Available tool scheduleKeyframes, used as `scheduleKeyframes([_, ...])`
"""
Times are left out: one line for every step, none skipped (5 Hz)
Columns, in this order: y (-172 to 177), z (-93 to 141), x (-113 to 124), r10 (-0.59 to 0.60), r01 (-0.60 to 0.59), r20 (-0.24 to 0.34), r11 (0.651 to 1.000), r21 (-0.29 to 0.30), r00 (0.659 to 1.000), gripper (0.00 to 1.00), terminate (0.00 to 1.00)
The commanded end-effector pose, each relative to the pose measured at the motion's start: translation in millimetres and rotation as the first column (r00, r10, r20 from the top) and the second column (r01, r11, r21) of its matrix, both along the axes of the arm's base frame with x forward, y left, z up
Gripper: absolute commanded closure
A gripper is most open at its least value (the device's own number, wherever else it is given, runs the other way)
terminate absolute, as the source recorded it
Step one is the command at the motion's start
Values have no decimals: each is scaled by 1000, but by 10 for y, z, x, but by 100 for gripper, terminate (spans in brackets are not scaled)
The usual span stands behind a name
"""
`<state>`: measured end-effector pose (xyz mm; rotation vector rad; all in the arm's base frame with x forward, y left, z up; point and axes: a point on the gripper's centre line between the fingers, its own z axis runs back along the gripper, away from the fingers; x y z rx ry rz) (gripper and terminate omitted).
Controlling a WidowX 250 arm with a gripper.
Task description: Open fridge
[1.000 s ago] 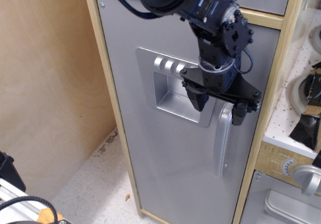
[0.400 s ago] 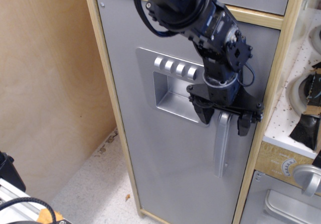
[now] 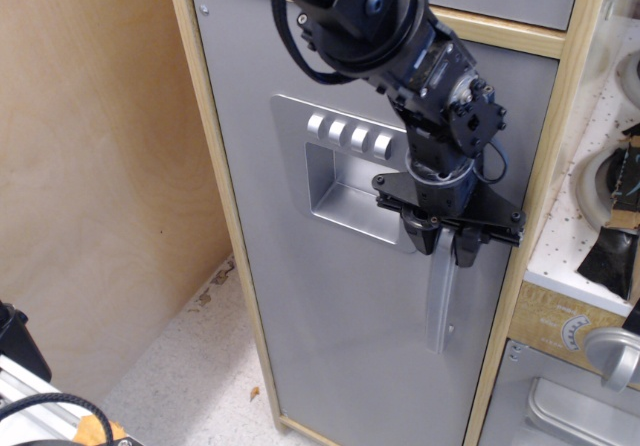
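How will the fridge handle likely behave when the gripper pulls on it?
The handle looks like a rigid bar, so it should not flex. Its smooth silver finish may be slippery under the gripper, which is closed on its top. The door is a flat toy panel, probably light to swing.

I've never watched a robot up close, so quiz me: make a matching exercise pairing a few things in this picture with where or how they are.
Things:
1. gripper
2. fridge door
3. dispenser panel
4. oven knob

States or places:
A. shut, flush in its wooden frame
B. lower right corner of the view
C. clamped on the vertical handle
D. recessed, left of the gripper

Pairs: 1-C, 2-A, 3-D, 4-B
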<state>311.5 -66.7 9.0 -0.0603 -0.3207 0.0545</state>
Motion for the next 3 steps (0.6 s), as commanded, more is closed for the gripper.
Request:
scheduleKeyframes([-28,151,-147,58,-58,13,998,-24,998,100,0])
scheduleKeyframes([-48,149,-462,99,-100,-17,994,-36,995,100,0])
scheduleKeyframes([-77,161,-715,106,-110,-57,992,-58,993,100,0])
